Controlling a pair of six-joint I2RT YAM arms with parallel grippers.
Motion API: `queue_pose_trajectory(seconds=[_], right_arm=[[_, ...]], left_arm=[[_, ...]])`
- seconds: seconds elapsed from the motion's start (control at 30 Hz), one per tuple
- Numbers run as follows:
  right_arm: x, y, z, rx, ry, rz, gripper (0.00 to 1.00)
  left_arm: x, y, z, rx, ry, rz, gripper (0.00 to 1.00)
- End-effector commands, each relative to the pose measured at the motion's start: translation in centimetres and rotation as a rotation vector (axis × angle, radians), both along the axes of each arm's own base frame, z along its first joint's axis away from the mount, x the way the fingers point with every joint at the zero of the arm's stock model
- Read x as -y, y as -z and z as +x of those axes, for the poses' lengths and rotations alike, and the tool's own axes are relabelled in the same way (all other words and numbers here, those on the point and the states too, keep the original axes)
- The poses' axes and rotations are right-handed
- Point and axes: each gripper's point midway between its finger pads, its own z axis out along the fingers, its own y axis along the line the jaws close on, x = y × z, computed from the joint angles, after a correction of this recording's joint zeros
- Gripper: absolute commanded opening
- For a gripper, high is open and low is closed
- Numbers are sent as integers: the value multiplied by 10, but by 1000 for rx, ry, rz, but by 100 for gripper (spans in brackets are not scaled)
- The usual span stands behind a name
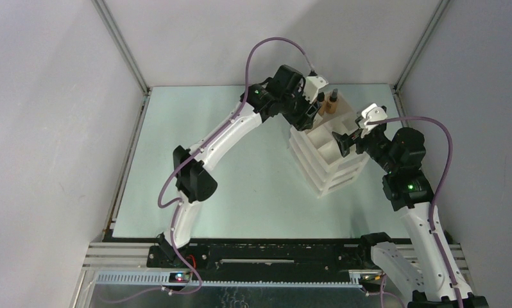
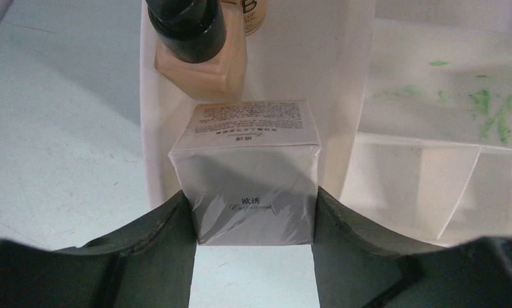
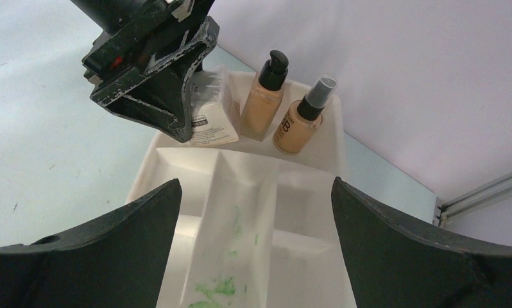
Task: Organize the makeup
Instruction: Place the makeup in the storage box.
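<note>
My left gripper (image 1: 311,109) is shut on a small white box (image 2: 250,173) wrapped in clear film, one finger on each side. It holds the box at the left end of the back compartment of the white organizer (image 2: 343,96). Two beige bottles stand upright in that compartment right beside the box: a pump bottle (image 3: 264,96) and a spray bottle (image 3: 301,119). Whether the box touches the compartment floor I cannot tell. My right gripper (image 3: 256,185) hangs open above the organizer's divided compartments (image 3: 253,212), with nothing between its fingers. Other makeup is out of view.
The white organizer (image 1: 327,170), a tall stack of drawers, stands right of the table's centre between both arms. Green smears mark the floor of its long middle top compartment. White enclosure walls and metal frame posts (image 1: 122,45) close in the table.
</note>
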Motion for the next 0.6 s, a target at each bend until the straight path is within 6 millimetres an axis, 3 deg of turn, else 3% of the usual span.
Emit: queue_pose_trajectory(seconds=[0.0,0.17,0.33,0.57], right_arm=[[2,-1,0,-5,9,27,95],[6,1,4,-13,37,28,95],[8,2,4,-21,43,33,95],[21,1,7,-20,100,38,95]], left_arm=[[4,-35,9,128,-1,-31,57],[3,-34,11,142,-1,-17,69],[3,-45,10,169,13,-34,81],[-6,-65,0,194,23,-49,87]])
